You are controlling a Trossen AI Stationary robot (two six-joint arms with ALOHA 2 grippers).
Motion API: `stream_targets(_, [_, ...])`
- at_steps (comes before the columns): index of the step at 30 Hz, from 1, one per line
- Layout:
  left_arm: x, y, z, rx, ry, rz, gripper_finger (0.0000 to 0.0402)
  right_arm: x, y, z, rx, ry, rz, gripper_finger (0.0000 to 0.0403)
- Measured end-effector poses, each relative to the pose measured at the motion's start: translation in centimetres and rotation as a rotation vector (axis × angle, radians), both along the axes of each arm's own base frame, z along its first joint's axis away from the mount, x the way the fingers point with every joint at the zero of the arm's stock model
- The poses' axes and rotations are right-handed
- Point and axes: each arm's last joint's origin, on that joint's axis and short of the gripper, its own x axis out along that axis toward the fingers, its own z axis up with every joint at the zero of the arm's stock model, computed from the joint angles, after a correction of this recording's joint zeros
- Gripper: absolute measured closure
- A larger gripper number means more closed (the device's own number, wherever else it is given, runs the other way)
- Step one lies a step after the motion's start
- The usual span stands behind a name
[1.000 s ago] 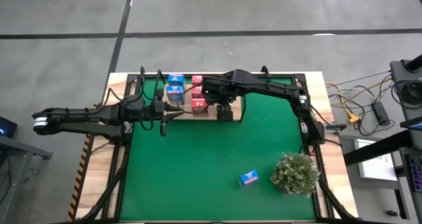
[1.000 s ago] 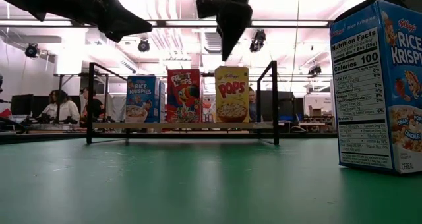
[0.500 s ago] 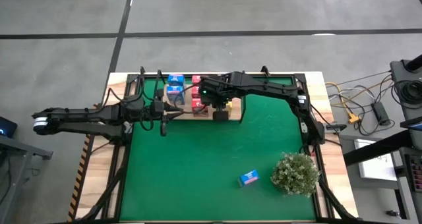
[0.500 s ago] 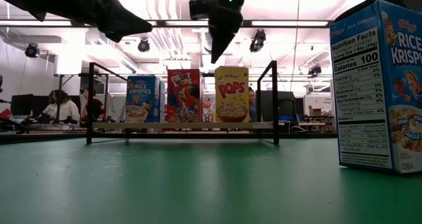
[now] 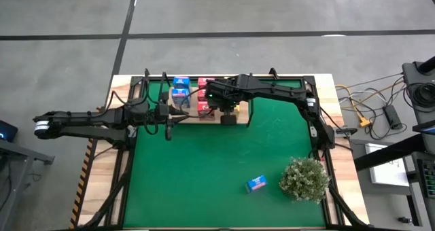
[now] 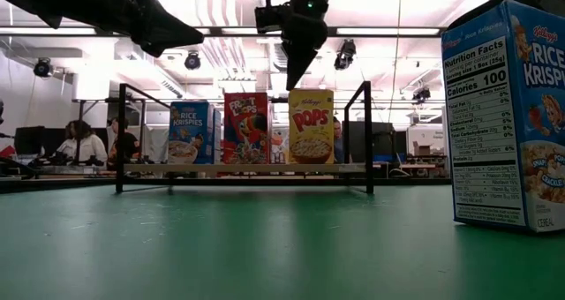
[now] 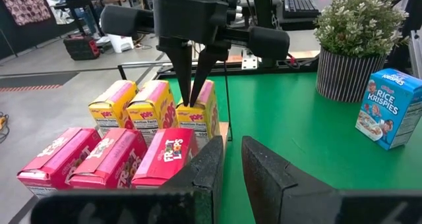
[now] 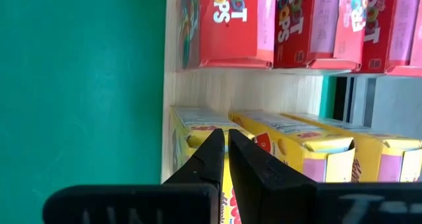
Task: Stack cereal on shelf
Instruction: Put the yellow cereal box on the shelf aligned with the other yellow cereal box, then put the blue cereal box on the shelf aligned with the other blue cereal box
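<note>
Eight cereal cartons are standing on the shelf [image 5: 197, 117] at the table's twelve o'clock edge, in blue, pink-red and yellow rows, while one blue carton [image 5: 256, 183] is standing alone on the green table [image 5: 204, 170] near five o'clock, just beside a bushy plant [image 5: 304, 179]. Compared with a second ago, the right gripper [image 7: 193, 95] is still hanging over the nearest yellow carton [image 7: 198, 115], jaws now pressed nearly together and holding nothing, tips just above the carton top. That suggests the yellow row is finished and the lone blue carton is next. The left gripper [image 7: 229, 165] is waiting near the shelf's nine o'clock end, jaws slightly spread and empty.
</note>
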Motion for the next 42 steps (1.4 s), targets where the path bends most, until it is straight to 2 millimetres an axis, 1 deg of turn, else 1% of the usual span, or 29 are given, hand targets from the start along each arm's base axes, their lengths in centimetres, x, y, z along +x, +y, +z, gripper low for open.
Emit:
stream_targets(21, [0.0,0.0,0.0,-0.008,0.0,0.001,0.0362,-0.3,-0.1,-0.1,0.012,0.023,-0.027,0.039])
stream_targets(28, [0.0,0.0,0.0,-0.008,-0.002,0.001,0.0362,-0.1,-0.2,0.0,0.008,0.001,-0.027,0.039])
stream_targets(31, [0.0,0.0,0.0,-0.01,-0.005,0.002,0.0362,0.0,-0.2,0.5,0.006,-0.021,-0.03,0.039])
stream_targets(35, [0.0,0.0,0.0,-0.032,-0.009,0.006,0.0362,-0.3,0.3,2.0,0.014,-0.062,-0.054,0.039])
stream_targets(38, [0.0,0.0,0.0,-0.059,-0.014,0.011,0.0362,-0.8,1.3,3.4,0.1,-0.089,-0.067,0.039])
stream_targets(42, [0.0,0.0,0.0,-0.101,-0.022,0.019,0.0362,-1.4,3.2,4.3,0.347,-0.101,-0.074,0.039])
